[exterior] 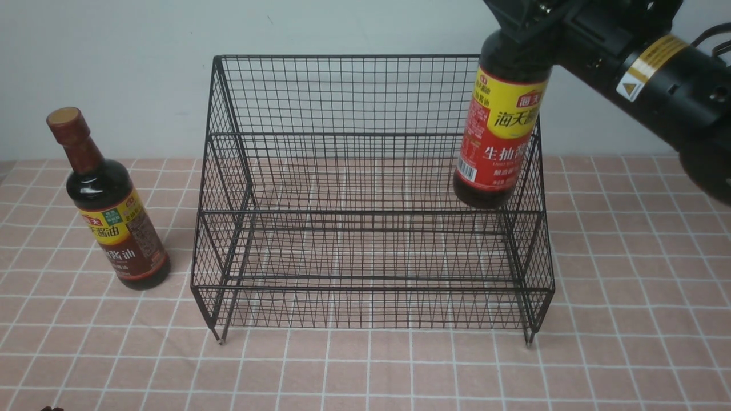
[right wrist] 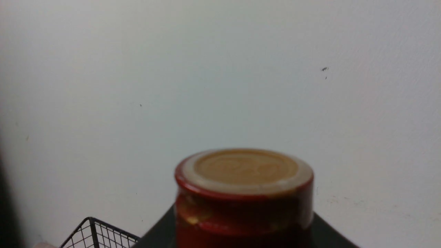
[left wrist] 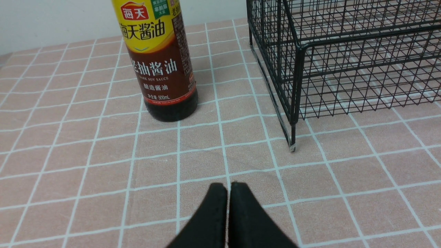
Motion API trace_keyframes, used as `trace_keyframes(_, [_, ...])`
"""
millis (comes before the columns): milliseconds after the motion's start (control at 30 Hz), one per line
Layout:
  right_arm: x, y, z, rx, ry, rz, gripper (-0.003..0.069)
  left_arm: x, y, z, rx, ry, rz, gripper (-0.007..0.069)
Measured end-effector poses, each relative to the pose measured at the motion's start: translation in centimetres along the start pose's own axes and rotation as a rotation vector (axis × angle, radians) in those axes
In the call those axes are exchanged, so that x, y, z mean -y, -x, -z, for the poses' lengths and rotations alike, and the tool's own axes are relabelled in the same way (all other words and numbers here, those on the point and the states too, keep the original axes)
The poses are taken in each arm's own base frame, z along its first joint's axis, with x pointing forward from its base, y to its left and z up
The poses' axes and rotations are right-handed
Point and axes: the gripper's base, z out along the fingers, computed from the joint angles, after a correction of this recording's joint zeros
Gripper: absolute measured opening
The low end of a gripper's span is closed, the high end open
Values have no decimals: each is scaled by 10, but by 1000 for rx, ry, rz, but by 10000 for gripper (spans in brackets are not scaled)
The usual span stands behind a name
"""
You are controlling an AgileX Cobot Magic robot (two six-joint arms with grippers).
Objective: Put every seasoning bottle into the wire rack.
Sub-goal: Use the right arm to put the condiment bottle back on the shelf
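Observation:
The red-label seasoning bottle point(exterior: 502, 137) hangs slightly tilted at the right end of the black wire rack point(exterior: 365, 135), its base just above the upper step. My right gripper point(exterior: 517, 25) is shut on its neck from the side. In the right wrist view the tan cap point(right wrist: 244, 168) fills the space between the fingers of the right gripper point(right wrist: 243, 237). The brown-label seasoning bottle point(exterior: 111, 211) stands upright on the cloth left of the rack. My left gripper point(left wrist: 228, 187) is shut and empty, low over the cloth in front of that bottle point(left wrist: 158, 58) and of the rack's front left foot point(left wrist: 293, 146).
A pink checked tablecloth point(exterior: 365, 371) covers the table, with a white wall point(exterior: 114, 68) close behind the rack. The right arm point(exterior: 657, 74) reaches in from the upper right. A top corner of the rack point(right wrist: 91, 230) shows in the right wrist view.

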Motion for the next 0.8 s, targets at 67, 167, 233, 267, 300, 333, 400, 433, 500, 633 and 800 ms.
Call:
trace_keyframes(67, [-1,-2,-1,-5,3,-1,265,0,0,0,0,0,0,-7])
trace_keyframes(167, [-4,-13,-3,-34,11,-11,265,0,0,0,0,0,0,-7])
trace_keyframes(233, [-5,-19,-3,-53,13,-17,265,0,0,0,0,0,0,-7])
trace_keyframes(267, [-7,-23,-3,-68,14,-21,265,0,0,0,0,0,0,-7])
trace_keyframes(300, [-7,-27,-2,-82,13,-21,265,0,0,0,0,0,0,-7])
trace_keyframes(333, [-7,-30,-1,-98,9,-20,265,0,0,0,0,0,0,-7])
trace_keyframes(400, [-7,-34,1,-119,2,-23,265,0,0,0,0,0,0,-7])
trace_keyframes(433, [-7,-36,2,-129,-1,-25,265,0,0,0,0,0,0,-7])
trace_keyframes(500, [-7,-41,4,-148,-4,-24,265,0,0,0,0,0,0,-7])
trace_keyframes(633, [-7,-52,10,-202,-9,-20,267,0,0,0,0,0,0,-7])
trace_keyframes(800, [-10,-52,13,-174,17,-14,321,0,0,0,0,0,0,-7])
